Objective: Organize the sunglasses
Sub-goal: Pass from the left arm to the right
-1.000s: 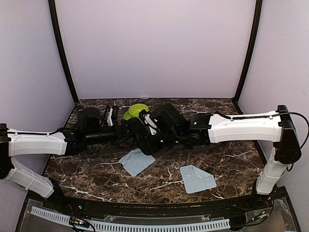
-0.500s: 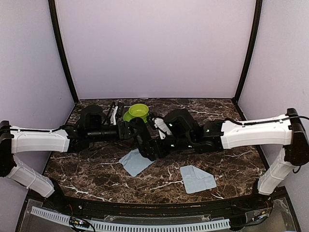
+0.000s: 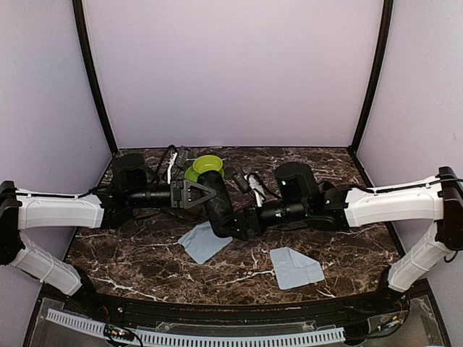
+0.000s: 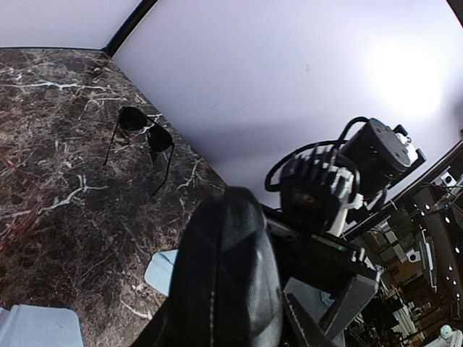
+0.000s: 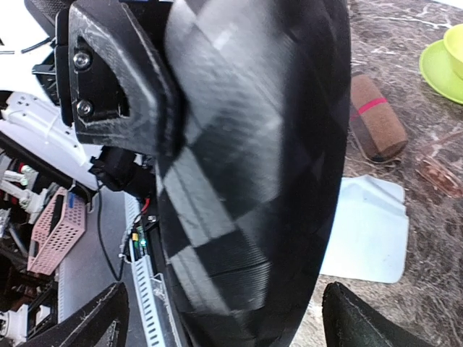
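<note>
While the black case (image 3: pixel 226 217) at frame ctr is clamped by left gripper (image 3: pixel 206 194) only, w/ right gripper (image 5: pixel 224 322) spread apart, it could be tilted & dropped.

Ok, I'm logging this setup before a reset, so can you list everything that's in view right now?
black case: 1, black, held above the middle of the table
wire sunglasses: 1, black with dark lenses, on the table near the right wall
translucent sunglasses: 1, reddish-brown, on the table, only partly in view
striped case: 1, brown with a red band, on the table next to the translucent sunglasses
bowl: 1, lime green, back centre of the table
cloths: 2, light blue, near half of the table
table: 1, dark marble
left claw: 1, black, shut on the black case
right claw: 1, black, open at the case's near end
</note>
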Available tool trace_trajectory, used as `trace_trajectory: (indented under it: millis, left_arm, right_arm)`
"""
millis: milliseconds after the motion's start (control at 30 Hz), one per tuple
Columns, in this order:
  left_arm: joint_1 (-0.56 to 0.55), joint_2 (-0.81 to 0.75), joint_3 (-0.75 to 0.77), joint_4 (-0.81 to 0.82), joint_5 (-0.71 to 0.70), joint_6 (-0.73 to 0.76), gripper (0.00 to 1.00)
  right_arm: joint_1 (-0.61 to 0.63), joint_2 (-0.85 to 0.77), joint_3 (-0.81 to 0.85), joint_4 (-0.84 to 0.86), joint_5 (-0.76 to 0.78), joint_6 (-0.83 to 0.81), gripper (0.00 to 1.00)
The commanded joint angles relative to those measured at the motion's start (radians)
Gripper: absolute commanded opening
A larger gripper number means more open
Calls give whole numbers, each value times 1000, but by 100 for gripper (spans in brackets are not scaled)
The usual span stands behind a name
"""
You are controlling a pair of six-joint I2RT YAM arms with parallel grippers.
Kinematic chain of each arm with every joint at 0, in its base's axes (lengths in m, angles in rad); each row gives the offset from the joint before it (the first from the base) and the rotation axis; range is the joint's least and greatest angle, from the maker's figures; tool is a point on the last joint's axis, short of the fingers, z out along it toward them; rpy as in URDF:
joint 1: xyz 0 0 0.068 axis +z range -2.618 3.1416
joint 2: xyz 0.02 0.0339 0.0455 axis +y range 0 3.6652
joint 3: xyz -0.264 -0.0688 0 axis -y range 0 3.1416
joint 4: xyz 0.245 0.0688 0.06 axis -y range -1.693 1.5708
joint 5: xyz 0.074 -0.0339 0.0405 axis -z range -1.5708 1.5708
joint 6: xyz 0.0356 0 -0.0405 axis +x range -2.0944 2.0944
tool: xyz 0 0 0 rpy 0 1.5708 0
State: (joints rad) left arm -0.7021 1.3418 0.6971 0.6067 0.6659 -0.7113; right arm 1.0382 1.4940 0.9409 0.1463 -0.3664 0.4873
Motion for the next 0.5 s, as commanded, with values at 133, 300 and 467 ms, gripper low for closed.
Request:
trace_trajectory:
  millis: [133, 300, 467]
  left_arm:
    - [5, -17, -17, 156, 98, -33, 6]
    - [5, -12, -29, 179, 92, -50, 6]
    - [5, -9, -36, 190, 82, -68, 7]
  right_arm:
    - [-27, 18, -53, 226, -113, 46, 90]
    - [-30, 19, -65, 280, -113, 46, 90]
    - [-39, 12, -83, 312, -157, 92, 36]
